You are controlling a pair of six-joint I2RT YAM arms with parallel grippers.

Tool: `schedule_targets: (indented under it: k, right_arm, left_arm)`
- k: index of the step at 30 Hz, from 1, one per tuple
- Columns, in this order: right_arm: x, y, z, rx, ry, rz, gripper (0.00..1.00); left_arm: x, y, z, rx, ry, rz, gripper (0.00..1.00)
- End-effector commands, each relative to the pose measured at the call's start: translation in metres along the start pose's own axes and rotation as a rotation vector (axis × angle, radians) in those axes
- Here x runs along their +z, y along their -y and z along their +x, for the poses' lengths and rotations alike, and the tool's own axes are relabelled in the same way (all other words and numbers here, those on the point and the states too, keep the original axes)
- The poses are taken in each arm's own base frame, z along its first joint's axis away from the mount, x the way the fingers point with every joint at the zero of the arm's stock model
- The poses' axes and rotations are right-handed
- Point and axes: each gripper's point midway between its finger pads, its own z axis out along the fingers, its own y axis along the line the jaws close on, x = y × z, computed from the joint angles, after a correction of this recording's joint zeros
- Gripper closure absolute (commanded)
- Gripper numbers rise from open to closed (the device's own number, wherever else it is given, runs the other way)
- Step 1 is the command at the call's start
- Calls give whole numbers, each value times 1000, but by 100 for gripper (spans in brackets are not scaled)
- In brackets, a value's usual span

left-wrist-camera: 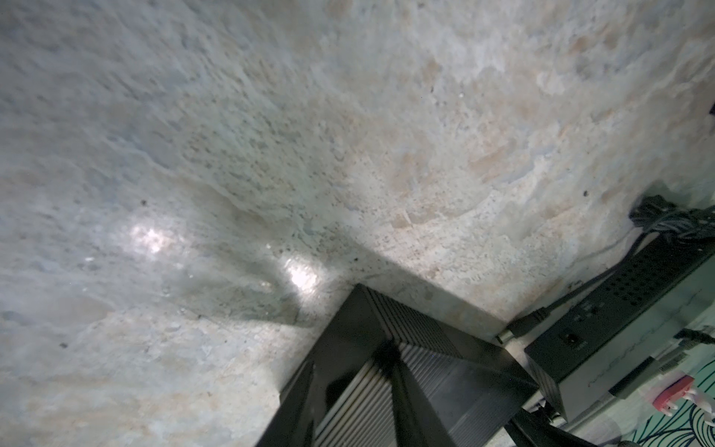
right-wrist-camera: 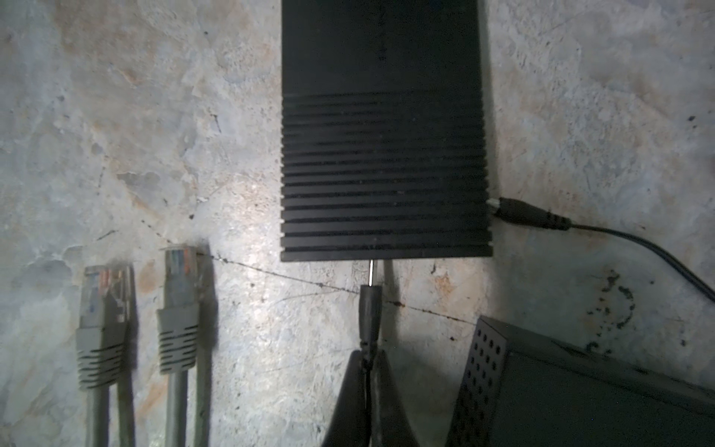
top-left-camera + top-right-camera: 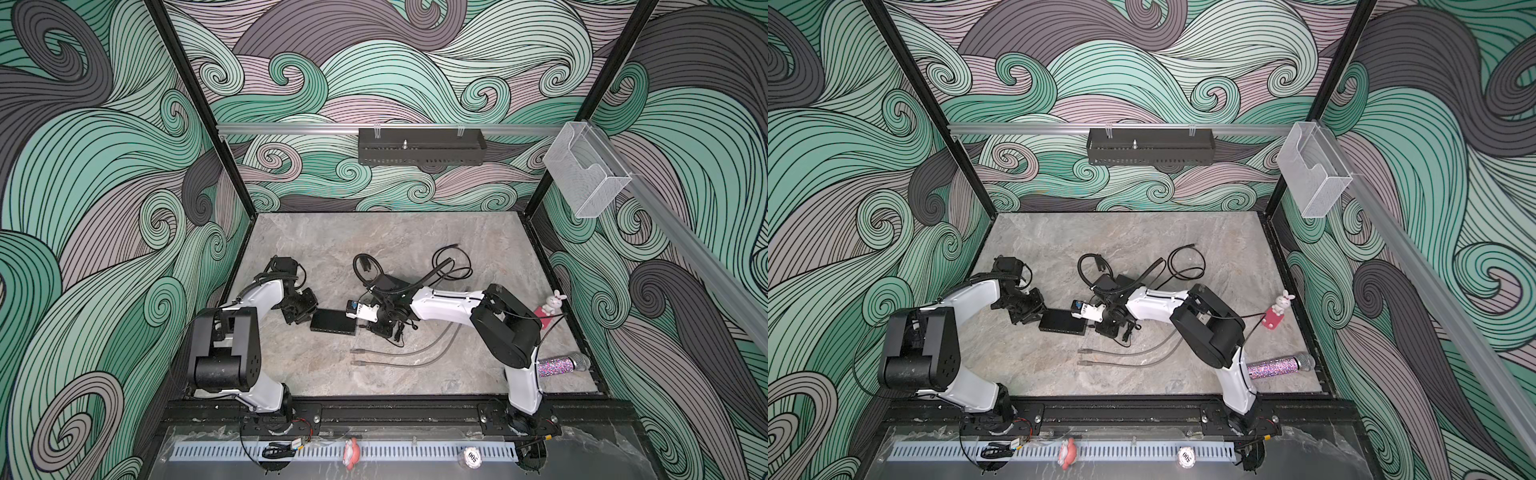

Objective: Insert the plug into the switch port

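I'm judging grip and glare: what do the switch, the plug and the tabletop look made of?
Switch: black, matte, looks like metal or hard plastic; fine parallel ribs, dull sheen.
Plug: black moulded plastic sleeve, bare shiny metal tip.
Tabletop: grey-beige stone or stone-look laminate; veined, mottled, glossy where the light glares.

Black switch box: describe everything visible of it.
The black switch box is a flat, matte rectangular case, partly smooth, partly ribbed with fine grooves. It lies flat on the stone tabletop. The left gripper is at one end. At the opposite, ribbed end the barrel plug, pinched in the right gripper, puts its metal pin against the edge. A second plug meets its side.
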Motion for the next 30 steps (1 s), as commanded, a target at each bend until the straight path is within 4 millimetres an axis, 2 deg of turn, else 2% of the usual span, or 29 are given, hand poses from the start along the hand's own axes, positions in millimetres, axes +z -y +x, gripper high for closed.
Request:
schedule_targets:
  k: [1, 30]
  right_arm:
    - [-4, -2, -3, 8, 21, -14, 100]
    - [-12, -1, -9, -3, 42, 3, 100]
  left_arm:
    - [-1, 4, -3, 16, -1, 3, 65]
    - [2, 5, -2, 21, -11, 4, 65]
